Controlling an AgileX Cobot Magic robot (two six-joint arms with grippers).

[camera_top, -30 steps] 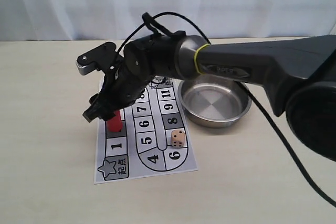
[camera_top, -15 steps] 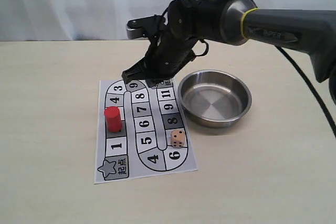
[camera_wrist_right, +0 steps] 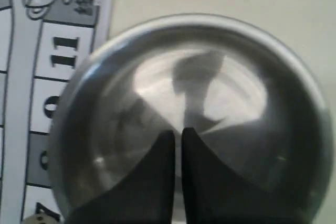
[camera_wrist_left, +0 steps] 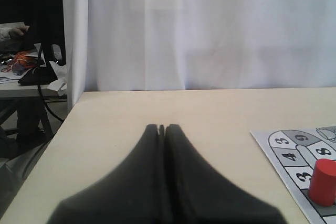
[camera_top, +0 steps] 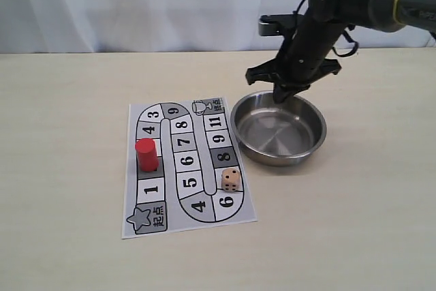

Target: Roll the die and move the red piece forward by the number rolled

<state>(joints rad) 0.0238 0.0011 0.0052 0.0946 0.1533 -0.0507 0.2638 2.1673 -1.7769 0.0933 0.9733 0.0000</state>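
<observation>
Pale wooden table (camera_top: 68,100) under a white curtain (camera_top: 102,5), and on it the board (camera_top: 133,192) with a steel bowl (camera_top: 279,158) just beside it. My right claw (camera_top: 283,95) hangs over the bowl's far rim, fingers drawn almost together with only a sliver between them and nothing in them. My left claw (camera_wrist_left: 161,128) is pressed fully closed and empty, held well above the table; the exterior view doesn't show it. The die (camera_top: 231,180) lies on the board just above the 6 square, near the bowl but outside it. The red piece (camera_top: 146,155) stands upright on the square after 1, off the start star.

I judge the roll made, since the die sits out of the bowl, and the piece looks placed. What counts now is checking: the die's top face is too small for me to read, so I'd confirm it before trusting that square. If a correction is needed, I'd open wide, come straight down over the piece, grip low, lift clear, set it flat inside one square, and keep the arm off the die so the roll isn't disturbed
</observation>
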